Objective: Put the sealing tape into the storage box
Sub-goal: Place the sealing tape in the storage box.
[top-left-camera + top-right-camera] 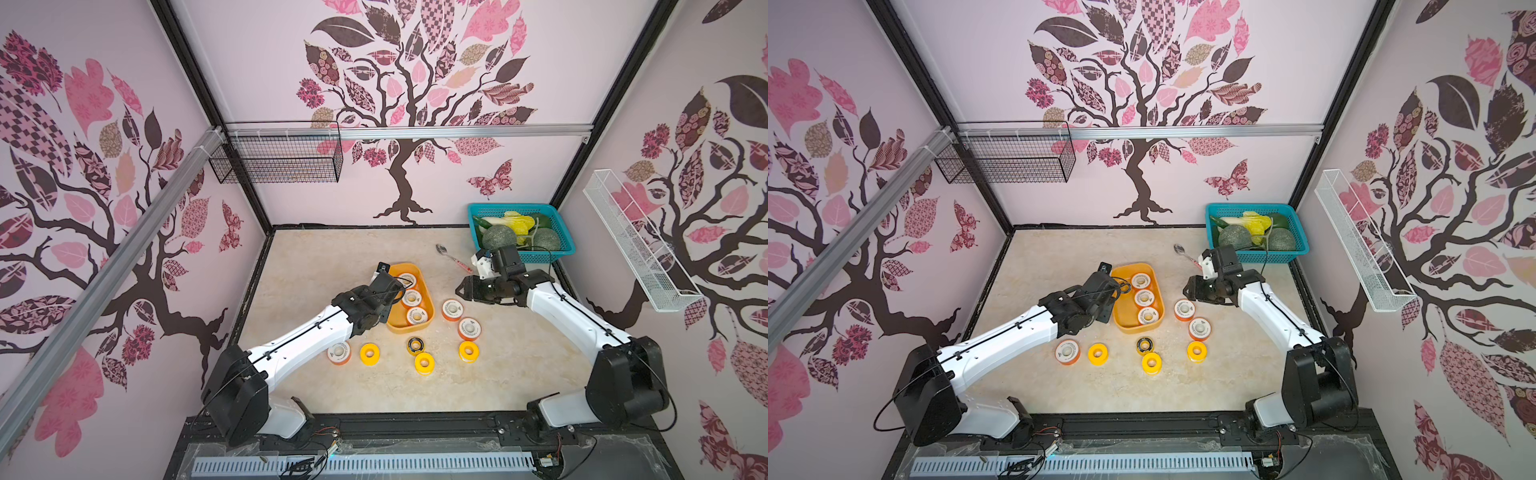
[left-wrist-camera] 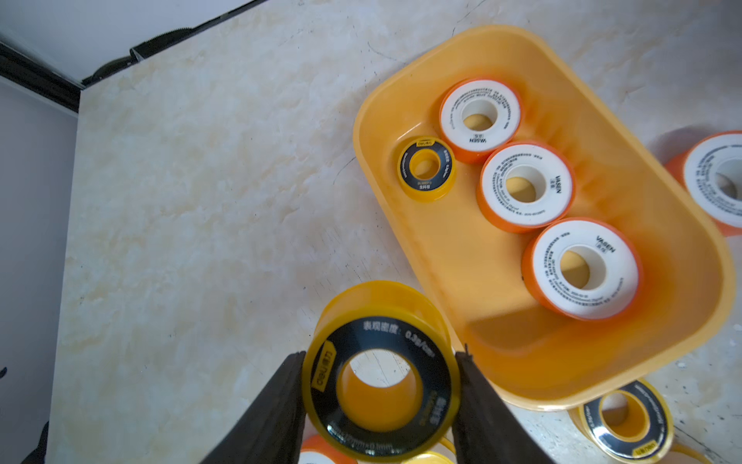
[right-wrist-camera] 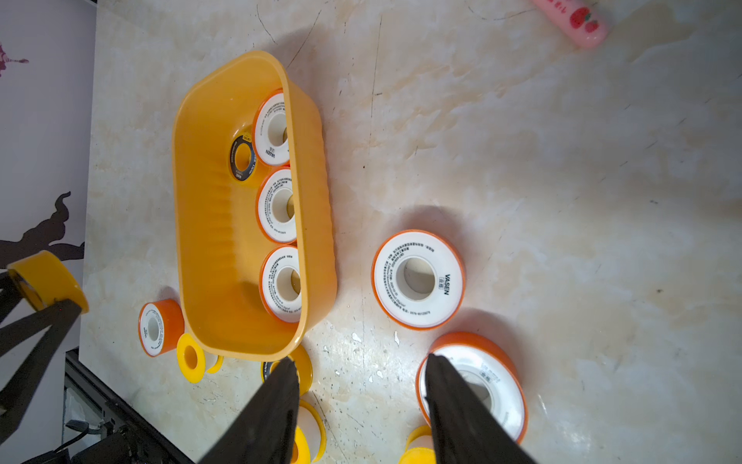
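Observation:
My left gripper (image 2: 380,363) is shut on a black-faced yellow roll of sealing tape (image 2: 381,333), held above the table beside the storage box (image 2: 502,321). The yellow-orange box (image 1: 398,325) holds three orange white-faced rolls (image 2: 526,189) and a small black-and-yellow roll (image 2: 425,168). My right gripper (image 3: 361,365) hangs open and empty over the table to the right of the box (image 3: 217,241), near two orange rolls (image 1: 452,309) (image 1: 469,328). In front of the box lie three yellow rolls (image 1: 424,363), a black one (image 1: 415,345) and an orange one (image 1: 338,353).
A teal basket (image 1: 557,249) of vegetables stands at the back right. A spoon with a pink handle (image 1: 451,257) lies to the left of it. A black wire basket (image 1: 278,153) hangs on the back wall and a white one (image 1: 636,245) on the right wall.

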Controlling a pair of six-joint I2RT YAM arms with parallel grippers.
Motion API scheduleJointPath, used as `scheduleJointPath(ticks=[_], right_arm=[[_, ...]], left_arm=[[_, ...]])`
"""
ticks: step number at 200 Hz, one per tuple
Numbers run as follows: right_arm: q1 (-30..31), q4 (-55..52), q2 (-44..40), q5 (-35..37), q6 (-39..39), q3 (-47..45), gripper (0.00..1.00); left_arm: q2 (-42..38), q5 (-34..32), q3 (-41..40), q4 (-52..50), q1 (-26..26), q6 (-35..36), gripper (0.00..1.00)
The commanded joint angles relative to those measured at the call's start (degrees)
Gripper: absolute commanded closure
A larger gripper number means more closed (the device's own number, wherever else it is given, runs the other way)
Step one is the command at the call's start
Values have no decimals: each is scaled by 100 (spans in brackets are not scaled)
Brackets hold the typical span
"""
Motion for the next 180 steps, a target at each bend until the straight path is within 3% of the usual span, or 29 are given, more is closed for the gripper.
scheduleJointPath(ticks=[1, 60, 100, 180], right_arm=[[-15, -50, 38, -64, -50, 146, 44], [-15, -84, 44, -56, -84, 155, 44], [-15, -98, 60, -48, -98, 181, 43], [-15, -107, 161, -99, -116, 183, 43]], left_arm=[[297, 322, 348, 34, 50, 275, 46], [1183, 1563, 1153, -260, 383, 243, 47], [1795, 1928, 1604, -648, 594, 270, 47], [2691, 2057, 2093, -939, 690, 288, 47]])
